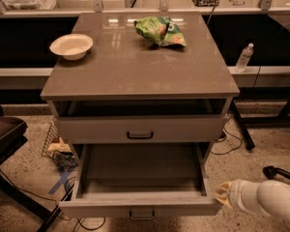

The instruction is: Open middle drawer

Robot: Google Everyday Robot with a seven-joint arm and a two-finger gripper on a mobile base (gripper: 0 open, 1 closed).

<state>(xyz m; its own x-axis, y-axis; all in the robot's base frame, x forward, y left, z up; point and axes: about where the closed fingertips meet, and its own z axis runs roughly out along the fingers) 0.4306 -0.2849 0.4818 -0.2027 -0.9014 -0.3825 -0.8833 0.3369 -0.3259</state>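
Note:
The middle drawer point(101, 208) is a wide, shallow light-grey drawer. It stands pulled far out of the cabinet and its inside is bare. Its small dark bar handle point(141, 214) is at the centre of the front, near the bottom edge of the view. The gripper point(222, 193), with a yellowish tip on a thick white arm, is at the lower right, just beside the drawer's front right corner. I cannot tell whether it touches the drawer. The drawer above point(183, 128) is out a little, with a dark gap over its front.
On the cabinet top point(135, 71) are a cream bowl point(71, 45) at the left and a green snack bag point(159, 31) at the back. A water bottle point(243, 57) stands at the right. A wire basket point(58, 146), cables and a dark seat point(5, 134) are at the left.

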